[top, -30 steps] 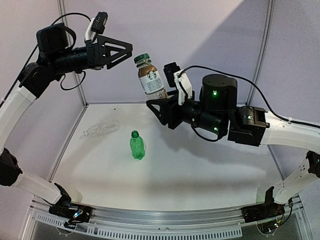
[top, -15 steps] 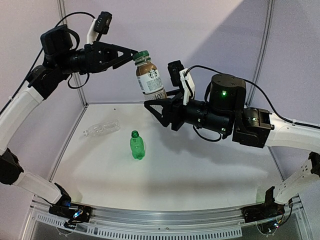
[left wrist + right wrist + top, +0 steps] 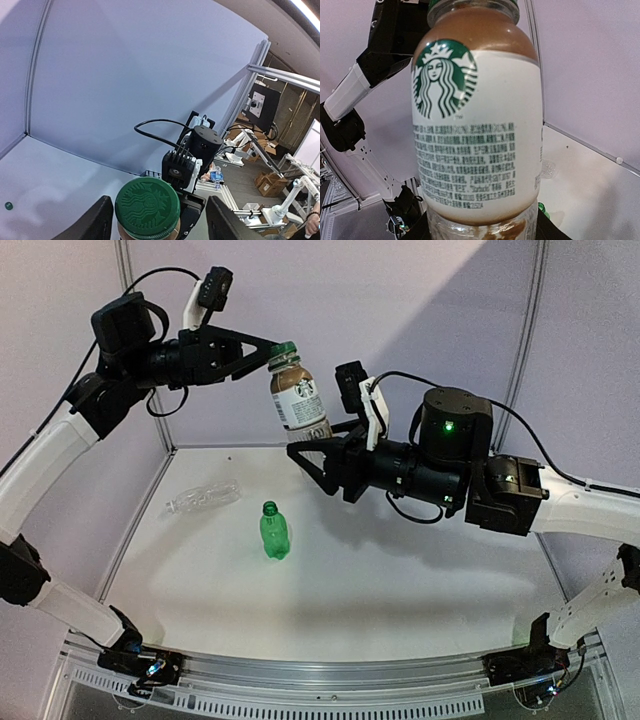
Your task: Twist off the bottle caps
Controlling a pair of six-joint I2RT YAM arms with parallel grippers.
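The labelled bottle (image 3: 296,400) with its white-and-brown label (image 3: 475,125) hangs upright above the table. My right gripper (image 3: 318,445) is shut on its base (image 3: 479,232). Its dark green cap (image 3: 283,348) fills the bottom of the left wrist view (image 3: 147,207). My left gripper (image 3: 265,350) straddles that cap, open; the left finger (image 3: 97,222) is close to it and the right finger (image 3: 227,220) stands well off. A green bottle (image 3: 274,532) with a dark green cap (image 3: 269,507) stands on the table. The clear ribbed bottle (image 3: 204,497) lies on its side at the left, its cap too small to make out.
Pale walls with metal posts (image 3: 148,390) close the table at the back and sides. The aluminium rail (image 3: 330,680) with both arm bases runs along the near edge. The right arm's bulky wrist (image 3: 450,455) hangs over the table's right half.
My left gripper has edged slightly right at the held bottle's cap, its jaws narrowing around it. The right arm has kept the bottle in nearly the same place.
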